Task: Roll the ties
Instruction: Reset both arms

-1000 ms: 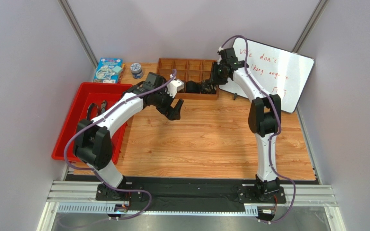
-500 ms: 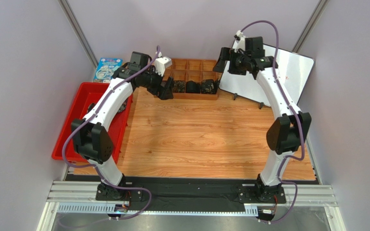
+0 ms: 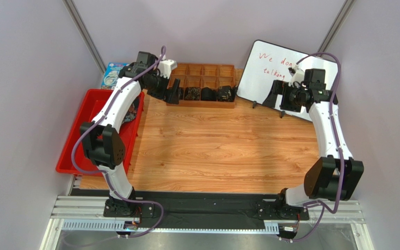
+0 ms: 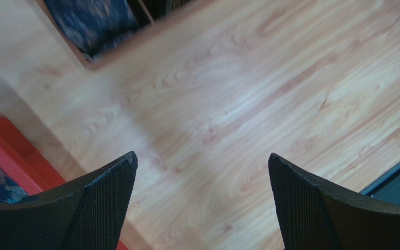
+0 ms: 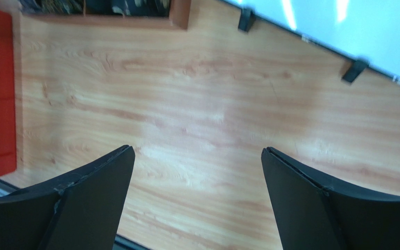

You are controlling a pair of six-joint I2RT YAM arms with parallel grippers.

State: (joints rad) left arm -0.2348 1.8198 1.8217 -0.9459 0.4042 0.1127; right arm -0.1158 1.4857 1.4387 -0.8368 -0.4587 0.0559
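Observation:
Four rolled ties [image 3: 207, 94] of dark fabric sit as coils in the front row of the wooden organizer [image 3: 203, 70]. One coil [image 4: 92, 21] shows at the top left of the left wrist view. Unrolled ties [image 3: 129, 115] lie in the red bin [image 3: 84, 130], partly hidden by the left arm. My left gripper [image 3: 173, 96] hangs open at the organizer's front left corner, holding nothing [image 4: 202, 161]. My right gripper [image 3: 273, 91] is open and empty over the wood in front of the whiteboard [image 5: 197, 152].
A whiteboard [image 3: 270, 65] with red writing leans at the back right, its feet [image 5: 354, 70] on the table. A blue box [image 3: 111, 73] lies behind the red bin. The table's near edge [image 5: 98, 239] shows below the right fingers.
The right gripper opened, left the organizer and swung right to the front of the whiteboard. The left gripper moved back and left to the organizer's front left corner.

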